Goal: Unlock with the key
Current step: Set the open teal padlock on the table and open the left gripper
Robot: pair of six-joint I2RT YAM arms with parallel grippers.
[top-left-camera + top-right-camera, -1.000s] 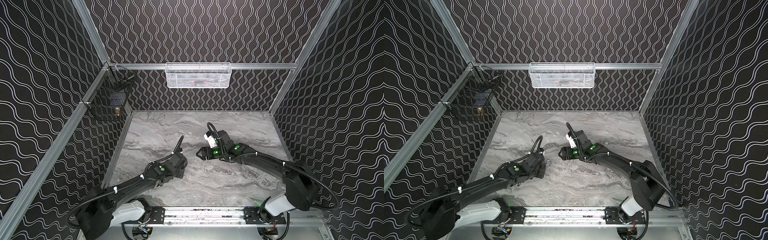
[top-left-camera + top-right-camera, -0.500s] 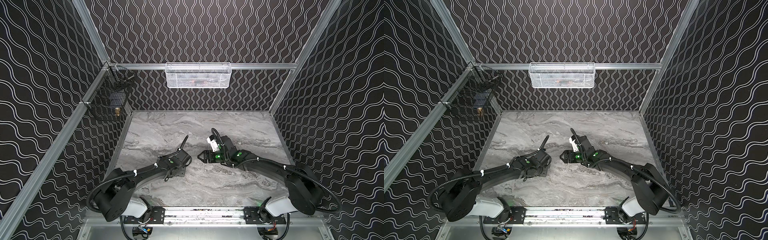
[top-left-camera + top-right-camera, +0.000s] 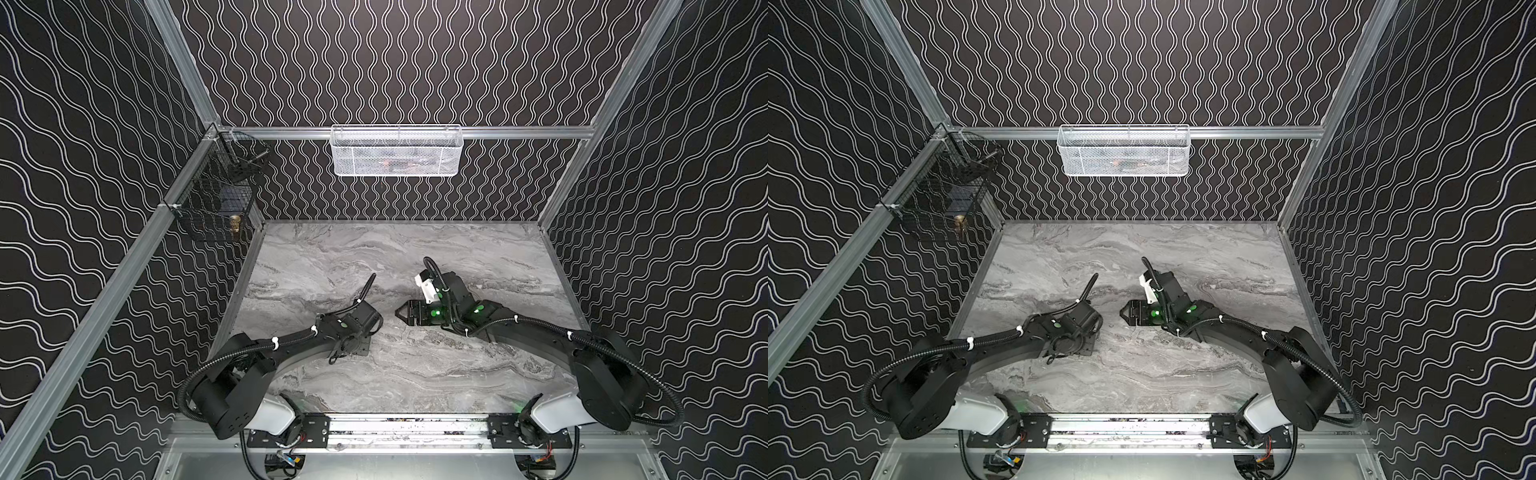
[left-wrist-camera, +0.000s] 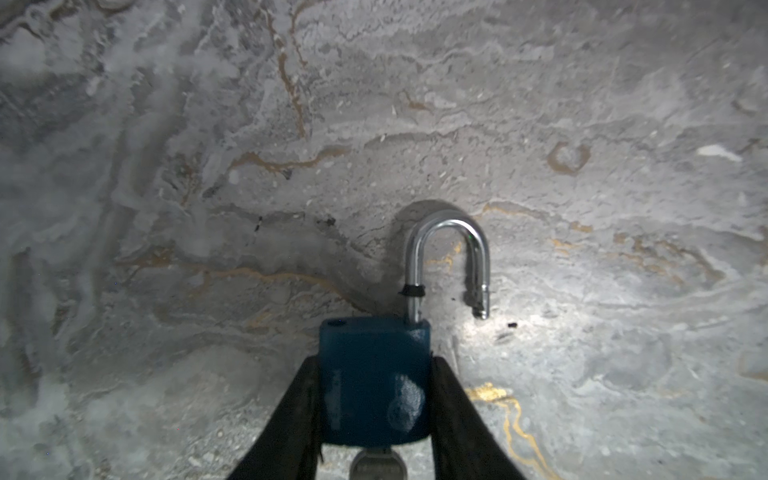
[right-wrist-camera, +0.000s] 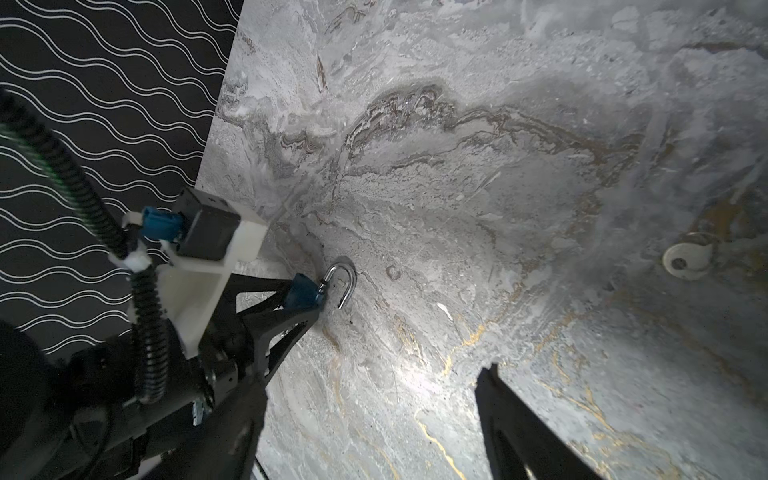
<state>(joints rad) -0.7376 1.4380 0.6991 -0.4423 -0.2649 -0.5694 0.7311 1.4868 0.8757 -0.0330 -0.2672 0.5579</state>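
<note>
Grey marbled table (image 3: 415,374), boxed in by black wave-patterned walls, carries both arms low over its middle. The left gripper (image 4: 374,365) has its fingers (image 4: 299,399) clamped on the flat sides of a blue padlock (image 4: 374,386), a little toward the table's left edge from centre. This hold leaves the shackle (image 4: 446,249) free to point away from the wrist, down toward the marble. I cannot tell whether the shackle touches it. One shackle leg hangs clear of the body, so the lock looks already sprung. The key (image 4: 376,467) sits in the end facing the wrist, probably so the other arm can reach it. The right gripper (image 3: 402,313) hangs just beside, fingers apart and empty, its turning work seemingly finished.
</note>
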